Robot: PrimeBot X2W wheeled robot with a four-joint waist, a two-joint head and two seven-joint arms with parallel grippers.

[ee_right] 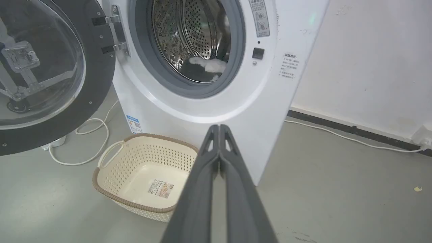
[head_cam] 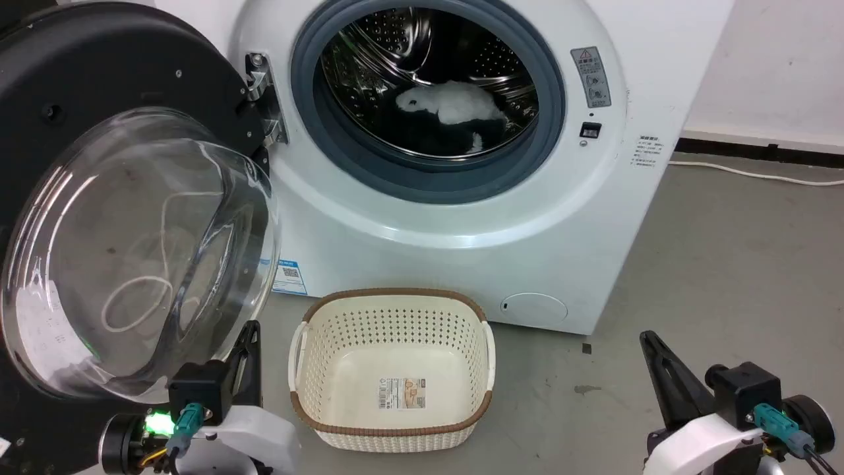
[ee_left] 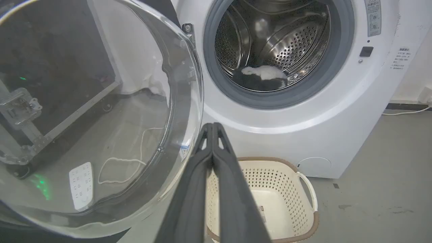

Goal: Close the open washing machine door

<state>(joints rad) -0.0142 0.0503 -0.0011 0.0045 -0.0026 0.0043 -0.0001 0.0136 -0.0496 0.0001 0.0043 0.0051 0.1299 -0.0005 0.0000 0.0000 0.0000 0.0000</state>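
Observation:
The white washing machine (head_cam: 501,218) stands ahead with its steel drum exposed and white and dark laundry (head_cam: 455,109) lying inside. Its door (head_cam: 125,257), a black ring around a bulging clear bowl, is swung wide open to the left on its hinge (head_cam: 264,99). My left gripper (head_cam: 252,330) sits low at the lower left, shut and empty, just right of the glass bowl's lower edge (ee_left: 189,135). My right gripper (head_cam: 649,340) is shut and empty at the lower right, over bare floor, well away from the door (ee_right: 44,81).
A cream perforated basket (head_cam: 392,369) with a brown rim stands on the grey floor in front of the machine, between my grippers. A white cable (ee_right: 91,135) and power strip lie on the floor under the door. A wall (ee_right: 371,67) rises to the right.

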